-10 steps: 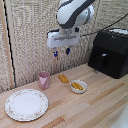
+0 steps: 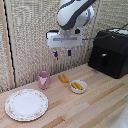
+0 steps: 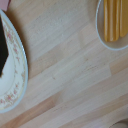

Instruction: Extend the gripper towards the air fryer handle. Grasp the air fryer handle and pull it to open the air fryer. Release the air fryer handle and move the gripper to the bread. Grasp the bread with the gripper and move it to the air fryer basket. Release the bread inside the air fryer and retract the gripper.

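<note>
Hanging high above the light wooden plank surface [image 2: 95, 107], the white block-shaped claw [image 2: 62, 53] with its two short dark, blue-tipped fingers is sitting at the end of the bulky white-and-grey robot arm [image 2: 74, 14]. The fingers are pointing down with a clear gap between them, spread apart and gripping nothing.

Over at the exterior view's right, the large glossy black boxy air fryer [image 2: 110, 51] is standing on the surface, its drawer-like air fryer basket [image 2: 103, 61] looking pushed in flush with the front, and the chunky black air fryer handle [image 2: 104, 60] jutting from it. The claw is well apart from that handle, off toward the exterior view's left and higher up.

Below the claw, the small oblong golden orange-brown bread [image 2: 63, 78] is lying flat on the wood, between the pink cup [image 2: 44, 79] and the small white bowl [image 2: 78, 86] holding yellow-orange sticks. Nearer the camera, the big round white plate with a floral rim [image 2: 26, 104] is resting on the surface.

The wrist view is showing blurred wood grain, a patterned plate edge [image 3: 15, 75] on one side and the white bowl's rim [image 3: 102, 37] with orange sticks on the other.
</note>
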